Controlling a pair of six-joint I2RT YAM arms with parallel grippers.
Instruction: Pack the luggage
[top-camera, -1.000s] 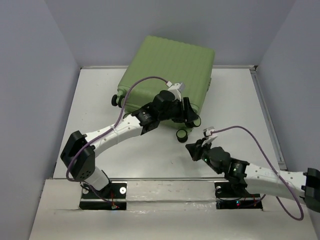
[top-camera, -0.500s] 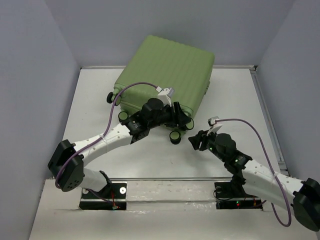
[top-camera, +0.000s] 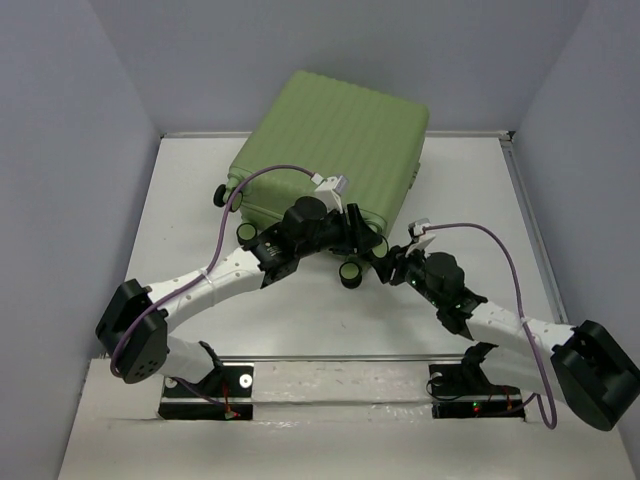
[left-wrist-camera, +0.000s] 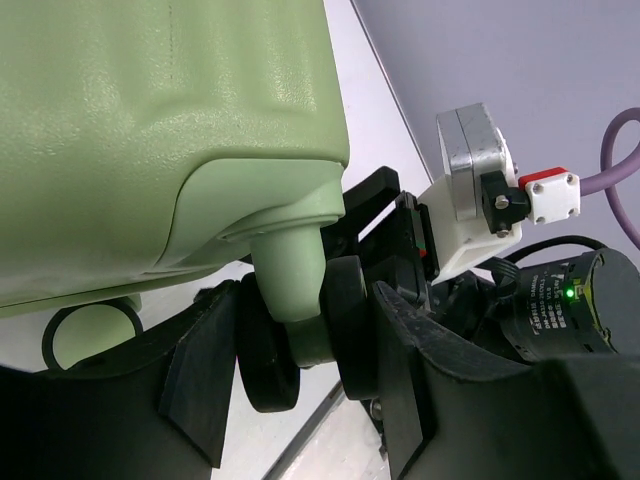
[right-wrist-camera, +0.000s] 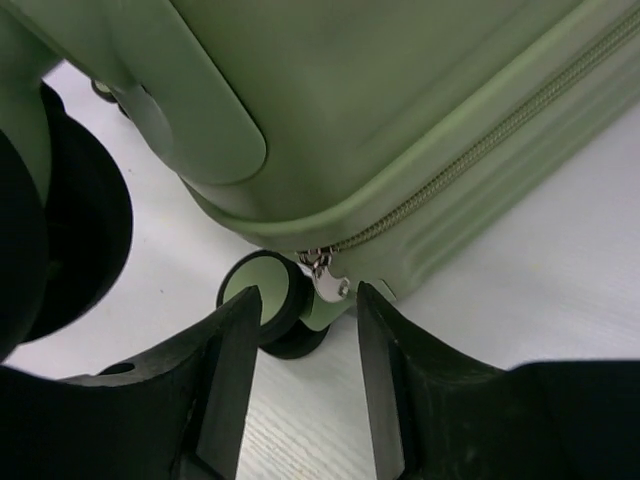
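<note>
A ribbed, light-green hard-shell luggage (top-camera: 340, 140) lies closed and flat at the far middle of the white table (top-camera: 470, 200). One wheeled corner is turned toward the arms. The left gripper (left-wrist-camera: 305, 335) grasps a black twin wheel (left-wrist-camera: 345, 330) on a smooth green stem at that corner, with a matte black finger against each side. The right gripper (right-wrist-camera: 305, 330) is released, its fingers spread before the shell's zipped seam. There a small silver zipper pull (right-wrist-camera: 328, 280) hangs untouched beside a second wheel (right-wrist-camera: 268, 305).
</note>
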